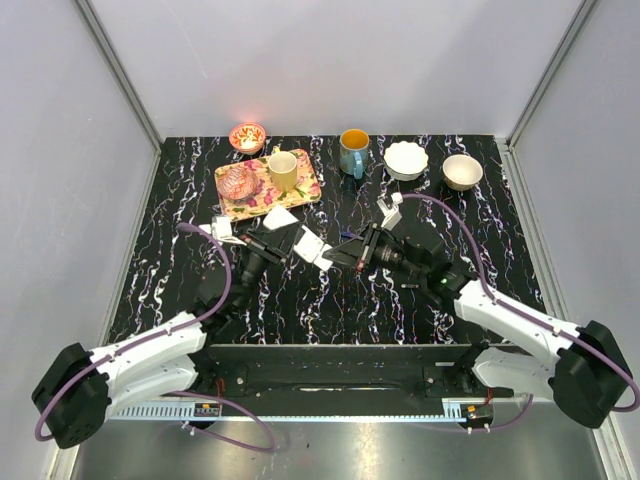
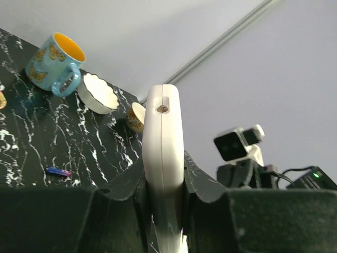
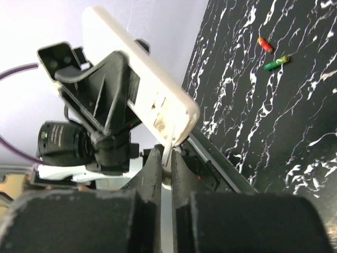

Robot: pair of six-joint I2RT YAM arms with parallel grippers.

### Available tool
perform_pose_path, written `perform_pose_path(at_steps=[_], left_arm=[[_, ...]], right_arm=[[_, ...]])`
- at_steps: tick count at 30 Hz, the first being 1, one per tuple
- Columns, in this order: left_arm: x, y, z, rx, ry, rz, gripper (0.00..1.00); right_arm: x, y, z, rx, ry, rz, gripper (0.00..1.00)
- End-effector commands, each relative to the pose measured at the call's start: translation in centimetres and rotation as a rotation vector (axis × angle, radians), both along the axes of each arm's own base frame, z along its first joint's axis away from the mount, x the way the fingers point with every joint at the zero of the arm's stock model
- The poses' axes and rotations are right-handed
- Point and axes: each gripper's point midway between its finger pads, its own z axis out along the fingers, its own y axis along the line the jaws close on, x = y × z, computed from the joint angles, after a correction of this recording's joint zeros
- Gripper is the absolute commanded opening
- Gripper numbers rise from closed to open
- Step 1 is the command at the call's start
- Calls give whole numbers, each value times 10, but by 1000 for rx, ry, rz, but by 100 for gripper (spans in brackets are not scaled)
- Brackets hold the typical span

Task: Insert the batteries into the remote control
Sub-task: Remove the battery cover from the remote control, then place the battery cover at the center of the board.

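left hand (image 2: 163,184): clamped on the remote control (image 2: 162,132), held edge-on off the worktop (image 2: 42,137);
right hand (image 3: 167,161): fingers almost together just under the remote's end; whether it grips anything, cannot tell;
batteries: red battery (image 3: 265,45) and green battery (image 3: 277,63) near each other on the worktop; purple battery (image 2: 58,171) lying elsewhere on it

Along the far side of the counter (image 1: 330,310), left to right: left bowl (image 1: 247,136), tray (image 1: 303,186) carrying a cup (image 1: 283,170), mug (image 1: 353,152), middle bowl (image 1: 406,160), right bowl (image 1: 462,171). Mid-counter, remote control (image 2: 163,137) raised off the surface in the left claw (image 2: 163,203), right claw (image 3: 167,179) just right of it at its lower end. Down on the counter, one battery (image 3: 265,45) just beside a second battery (image 3: 277,62), a third battery (image 2: 58,172) nearer than the mug.
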Motion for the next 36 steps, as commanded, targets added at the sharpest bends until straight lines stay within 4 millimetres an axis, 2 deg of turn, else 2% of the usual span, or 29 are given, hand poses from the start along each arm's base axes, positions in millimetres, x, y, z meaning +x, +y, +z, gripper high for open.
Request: perform_pose_path(at_steps=[1, 5, 7, 9, 10, 11, 12, 13, 14, 15, 17, 18, 19, 21, 22, 24, 25, 27, 28, 29, 30, 33, 36], left_arm=[[6, 24, 17, -78, -35, 65, 0], [11, 37, 12, -82, -28, 84, 0], [14, 42, 9, -73, -27, 101, 0], [13, 46, 8, -75, -28, 109, 0], [14, 48, 6, -75, -23, 115, 0], [12, 50, 4, -81, -20, 115, 0], [11, 50, 3, -84, -17, 113, 0], [9, 49, 1, -93, -10, 100, 0], [6, 50, -3, -97, -3, 91, 0], [4, 48, -5, -100, 2, 75, 0], [-1, 49, -12, -121, 17, 58, 0], [-3, 49, -14, -124, 22, 54, 0], [-4, 49, -17, -128, 29, 50, 0], [-8, 52, -22, -135, 34, 49, 0], [-9, 53, -27, -130, 45, 51, 0], [-12, 55, -25, -138, 37, 48, 0], [-12, 55, -29, -134, 46, 48, 0], [-15, 57, -28, -141, 40, 47, 0], [-15, 58, -31, -138, 47, 49, 0], [-16, 59, -30, -142, 44, 49, 0], [-16, 59, -31, -142, 45, 52, 0], [-17, 62, -34, -145, 50, 59, 0], [-18, 63, -36, -145, 53, 63, 0]], right_arm=[[-19, -14, 31, 25, -99, 64, 0], [-27, -26, 37, 9, -133, 62, 0], [-22, -35, 28, -29, -136, 19, 0], [-9, -47, 8, -85, -118, -47, 0], [5, -56, -4, -120, -103, -126, 0], [13, -64, -27, -163, -67, -174, 0], [22, -71, -38, -181, -48, -221, 0], [39, -84, -54, -213, -22, -298, 0], [43, -90, -74, -241, 9, -326, 0], [52, -94, -77, -230, 6, -357, 0], [65, -105, -104, -255, 50, -407, 0], [73, -105, -101, -228, 29, -422, 0], [79, -106, -115, -249, 56, -432, 0], [93, -112, -120, -248, 51, -470, 0], [98, -112, -136, -265, 87, -471, 0], [112, -115, -139, -244, 96, -487, 0], [116, -116, -157, -269, 136, -490, 0], [129, -117, -160, -261, 144, -507, 0], [132, -118, -173, -282, 176, -512, 0], [139, -118, -175, -283, 179, -522, 0], [142, -121, -188, -297, 216, -532, 0], [150, -122, -196, -285, 250, -533, 0], [149, -125, -207, -300, 289, -528, 0]])
